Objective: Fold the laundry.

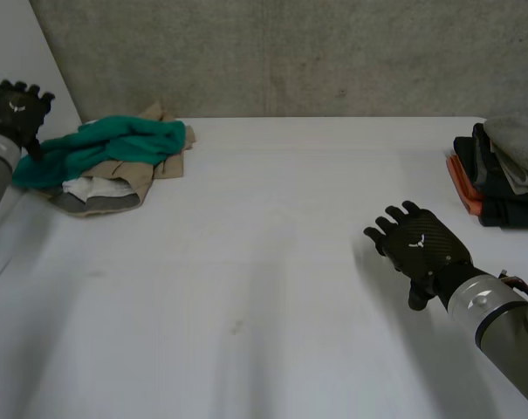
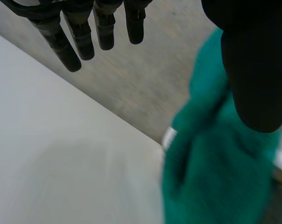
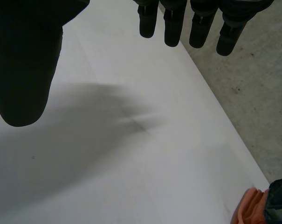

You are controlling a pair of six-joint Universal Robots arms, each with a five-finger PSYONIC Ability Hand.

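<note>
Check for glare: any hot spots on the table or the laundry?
Head view: table evenly lit, no hot spots; green cloth dark only in its folds; folded stack dim but readable. Left wrist view: no glare on cloth or table. Right wrist view: table matte, no reflections.

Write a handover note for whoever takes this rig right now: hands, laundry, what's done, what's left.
Left hand: open, holding nothing, right beside the green cloth.
Right hand: open, holding nothing, over bare table.
Laundry: the green cloth lies crumpled on a tan garment at the table's far left. A folded stack sits at its right edge.
Done: the stack looks folded.
Left: green cloth and tan garment, both unfolded; the green cloth is likely next.
</note>
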